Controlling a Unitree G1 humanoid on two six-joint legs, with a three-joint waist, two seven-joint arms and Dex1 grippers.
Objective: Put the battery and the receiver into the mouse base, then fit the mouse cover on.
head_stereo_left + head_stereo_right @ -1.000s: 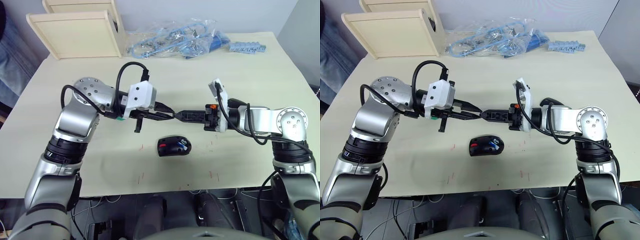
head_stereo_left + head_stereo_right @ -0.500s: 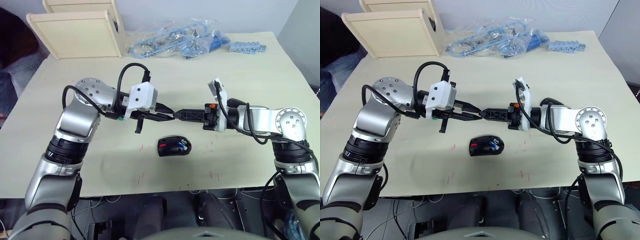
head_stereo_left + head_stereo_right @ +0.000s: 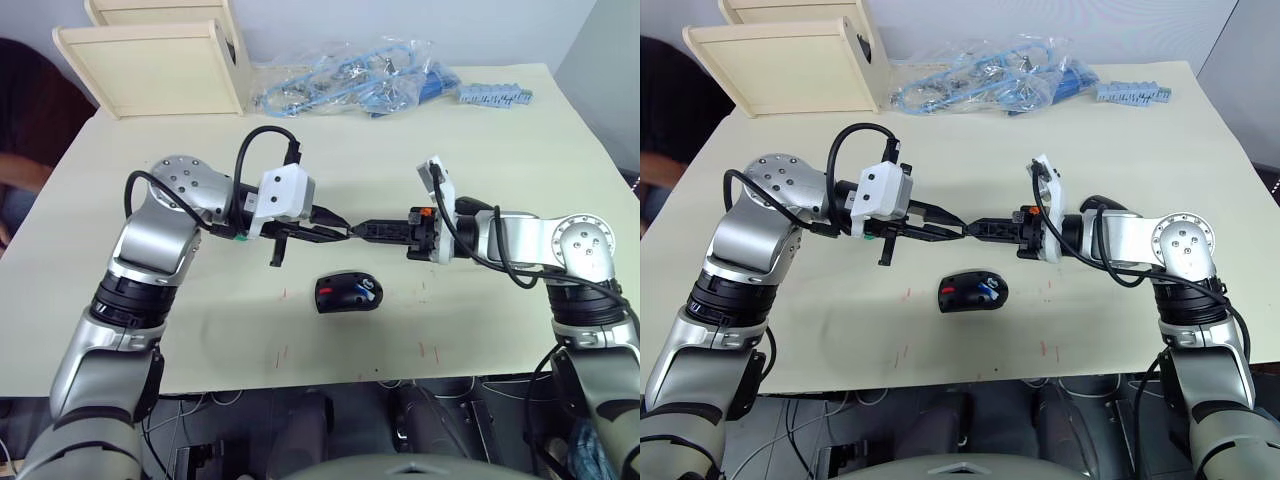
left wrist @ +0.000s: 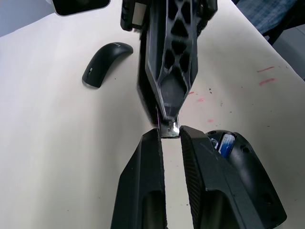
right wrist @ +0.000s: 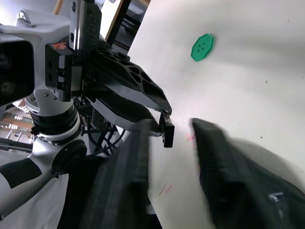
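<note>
Fingers of the left gripper (image 3: 338, 229) clamp the receiver (image 4: 167, 129) mid-frame, those of the right gripper (image 3: 360, 230) slightly apart around it, apparently for a handover, above the mouse base (image 3: 348, 293), which holds the battery (image 4: 226, 143), on the counter (image 3: 500, 140).

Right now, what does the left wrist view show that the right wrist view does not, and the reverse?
Left wrist view alone: the mouse cover lying on the table apart from everything else.
Right wrist view alone: a flat green disc on the table.
Shared: the mouse base on the table, blurred in the right wrist view, and the left gripper tip to tip with the right gripper, a small piece, probably the receiver, between them.
</note>
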